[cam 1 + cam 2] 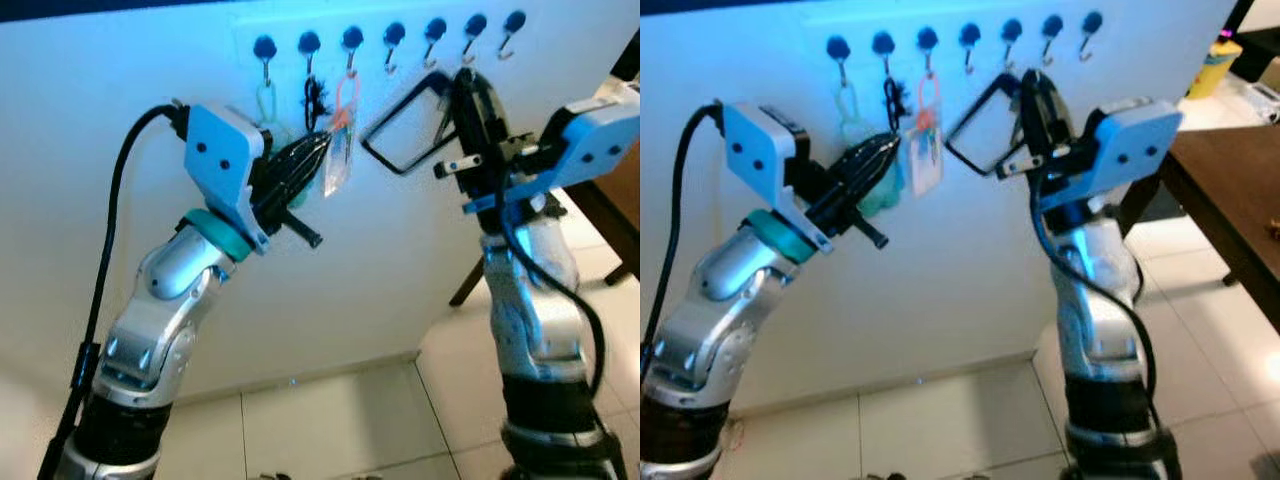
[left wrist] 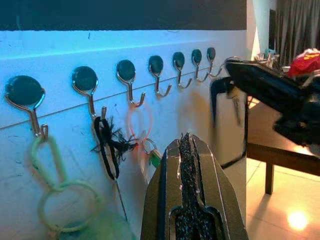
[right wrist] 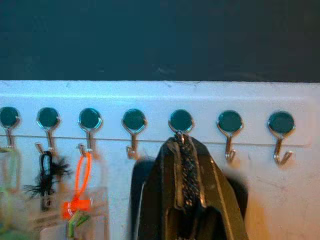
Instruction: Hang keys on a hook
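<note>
Several round-headed hooks (image 1: 394,36) run in a row along a white wall (image 1: 350,280). The first three carry a pale green ring loop (image 1: 266,100), a black tassel (image 1: 315,100) and an orange loop with a clear tag (image 1: 340,150). My right gripper (image 1: 462,78) is shut on a black key loop (image 1: 396,109), raised close to the fifth hook (image 3: 180,121); the loop hangs slanted down to the left below the fourth hook. My left gripper (image 1: 318,146) is shut with nothing in it, its tips right next to the orange-looped tag.
The last two hooks (image 1: 475,26) on the right are bare. A dark wooden table (image 1: 1230,190) stands to the right of the wall, with a yellow container (image 1: 1215,65) behind it. Light tiled floor (image 1: 330,420) lies below.
</note>
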`<state>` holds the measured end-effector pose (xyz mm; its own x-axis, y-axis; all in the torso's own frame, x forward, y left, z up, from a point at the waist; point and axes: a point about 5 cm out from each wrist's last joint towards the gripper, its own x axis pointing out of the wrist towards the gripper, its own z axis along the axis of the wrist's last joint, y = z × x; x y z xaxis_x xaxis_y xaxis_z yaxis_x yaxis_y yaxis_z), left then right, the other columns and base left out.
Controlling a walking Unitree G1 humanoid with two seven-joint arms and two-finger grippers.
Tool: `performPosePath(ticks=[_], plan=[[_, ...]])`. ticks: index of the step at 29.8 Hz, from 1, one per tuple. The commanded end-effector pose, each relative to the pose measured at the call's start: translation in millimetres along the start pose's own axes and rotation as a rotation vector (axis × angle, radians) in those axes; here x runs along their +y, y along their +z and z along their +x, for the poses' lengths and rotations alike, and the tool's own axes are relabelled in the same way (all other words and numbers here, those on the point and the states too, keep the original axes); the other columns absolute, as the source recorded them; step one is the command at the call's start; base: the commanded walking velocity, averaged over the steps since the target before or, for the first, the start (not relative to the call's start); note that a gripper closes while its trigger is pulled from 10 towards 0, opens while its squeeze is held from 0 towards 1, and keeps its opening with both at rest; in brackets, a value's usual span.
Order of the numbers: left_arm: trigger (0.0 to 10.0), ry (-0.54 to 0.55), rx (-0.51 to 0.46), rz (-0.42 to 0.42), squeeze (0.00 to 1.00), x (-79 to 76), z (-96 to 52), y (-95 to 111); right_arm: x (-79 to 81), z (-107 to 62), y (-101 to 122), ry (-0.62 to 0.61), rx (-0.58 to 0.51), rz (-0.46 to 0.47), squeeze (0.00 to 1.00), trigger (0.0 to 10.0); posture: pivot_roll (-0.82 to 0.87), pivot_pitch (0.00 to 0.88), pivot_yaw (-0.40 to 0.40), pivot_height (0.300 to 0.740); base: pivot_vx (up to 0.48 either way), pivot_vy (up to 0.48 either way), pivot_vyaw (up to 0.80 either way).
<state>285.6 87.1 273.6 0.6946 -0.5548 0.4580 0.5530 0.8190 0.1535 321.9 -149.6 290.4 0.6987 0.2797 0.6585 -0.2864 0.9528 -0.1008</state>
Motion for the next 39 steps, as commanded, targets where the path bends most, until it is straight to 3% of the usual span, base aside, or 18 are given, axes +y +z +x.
performPosePath(ticks=[1,7,10,12,27,39], plan=[[10.0,0.004,0.004,0.007,0.0,0.5,-0.2,-1,-2.2,1.2,-3,-0.008,-0.001,0.022,0.0,10.0,0.02,0.052,0.123,0.74,0.0,0.0,0.0],[10.0,0.022,-0.002,0.009,0.0,2.2,0.0,-1,-5.6,9.2,-10,-0.025,0.013,0.01,0.0,10.0,0.05,0.065,0.116,0.74,0.0,0.0,0.0],[10.0,0.031,0.0,0.01,0.0,1.9,-0.4,-2,-3.2,20.3,-8,-0.031,-0.009,-0.172,0.0,10.0,0.05,0.065,0.116,0.74,0.0,0.0,0.0],[10.0,0.033,0.001,0.011,0.0,1.9,-0.5,-2,-2.2,21.3,-8,-0.032,-0.015,-0.207,0.0,10.0,0.05,0.065,0.116,0.74,0.0,0.0,0.0],[10.0,0.039,-0.004,0.002,0.0,1.7,1.2,-2,-7.2,26.8,-10,-0.106,-0.062,-0.323,0.0,10.0,0.05,0.066,0.113,0.74,0.0,0.0,0.0],[10.0,0.048,-0.008,-0.004,0.0,1.5,1.2,-1,3.3,36.7,-19,-0.06,-0.062,-0.374,0.0,10.0,0.06,0.067,0.103,0.74,0.0,0.0,0.0]])
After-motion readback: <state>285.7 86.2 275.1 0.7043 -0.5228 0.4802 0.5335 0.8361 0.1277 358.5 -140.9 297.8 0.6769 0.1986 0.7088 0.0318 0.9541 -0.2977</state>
